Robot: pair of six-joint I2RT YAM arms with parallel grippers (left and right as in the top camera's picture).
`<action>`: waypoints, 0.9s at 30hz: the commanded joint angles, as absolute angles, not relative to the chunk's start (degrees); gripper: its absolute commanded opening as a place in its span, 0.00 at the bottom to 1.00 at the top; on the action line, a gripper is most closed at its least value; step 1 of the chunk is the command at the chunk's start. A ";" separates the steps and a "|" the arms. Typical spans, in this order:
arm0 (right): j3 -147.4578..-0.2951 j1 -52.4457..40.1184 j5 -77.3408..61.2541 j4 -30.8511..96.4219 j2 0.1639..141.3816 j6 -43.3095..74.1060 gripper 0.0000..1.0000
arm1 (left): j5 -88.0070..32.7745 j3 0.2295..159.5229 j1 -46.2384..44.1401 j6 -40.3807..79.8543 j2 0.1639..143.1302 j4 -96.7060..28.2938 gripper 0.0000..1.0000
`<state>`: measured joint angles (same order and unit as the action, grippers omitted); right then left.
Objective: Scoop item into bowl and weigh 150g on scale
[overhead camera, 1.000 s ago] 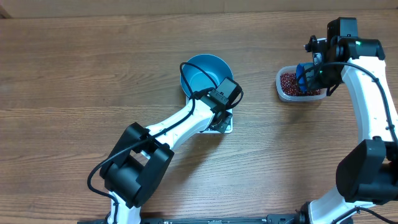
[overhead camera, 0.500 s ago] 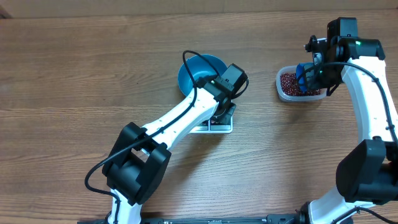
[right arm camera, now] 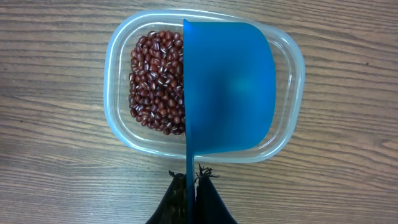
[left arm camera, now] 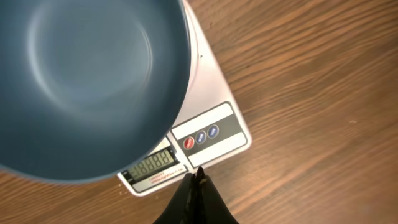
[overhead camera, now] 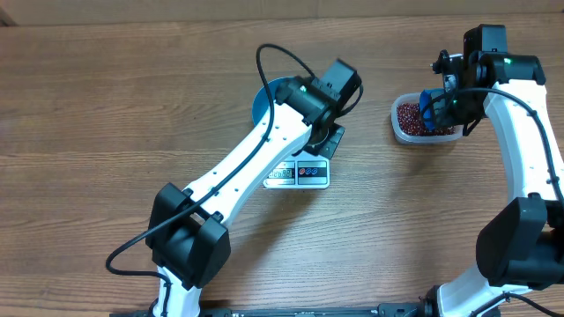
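Up close, the left gripper [left arm camera: 196, 180] is pinched fully together, its black fingers meeting in a narrow point with nothing between them. It hangs just past the display edge of the scale [left arm camera: 214, 134], a flat white square with rounded corners, a grey digit window and three small round buttons on a label strip. Most of the scale's top is covered by the bowl [left arm camera: 87, 81], round, deep and smooth, a dull glossy blue inside, and empty. Around them runs the brown wood-grain table [left arm camera: 323, 93]. The left arm [overhead camera: 256, 158], white shells with black joints, stretches diagonally from the near edge to the middle of the table.

Over on the other side, the right gripper [right arm camera: 191, 179] is clenched on the thin handle of the scoop [right arm camera: 230, 87], smooth bright blue plastic with a straight edge and a rounded back. The scoop sits over the right half of the tub [right arm camera: 121, 134], clear plastic, a rounded rectangle. The beans [right arm camera: 155, 81], small, shiny, dark red-brown, lie heaped in its left half. The right arm [overhead camera: 529, 150] rises from the near right corner and bends inward above the tub.
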<state>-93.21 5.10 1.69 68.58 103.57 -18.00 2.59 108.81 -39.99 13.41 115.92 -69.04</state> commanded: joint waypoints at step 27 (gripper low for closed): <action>-93.27 4.99 0.73 64.84 103.11 -15.14 0.04 | 8.99 129.99 -4.21 19.33 116.57 -53.58 0.09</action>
<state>-93.21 5.10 1.28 65.43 103.57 -16.03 13.69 128.86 -5.10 18.11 115.96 -52.80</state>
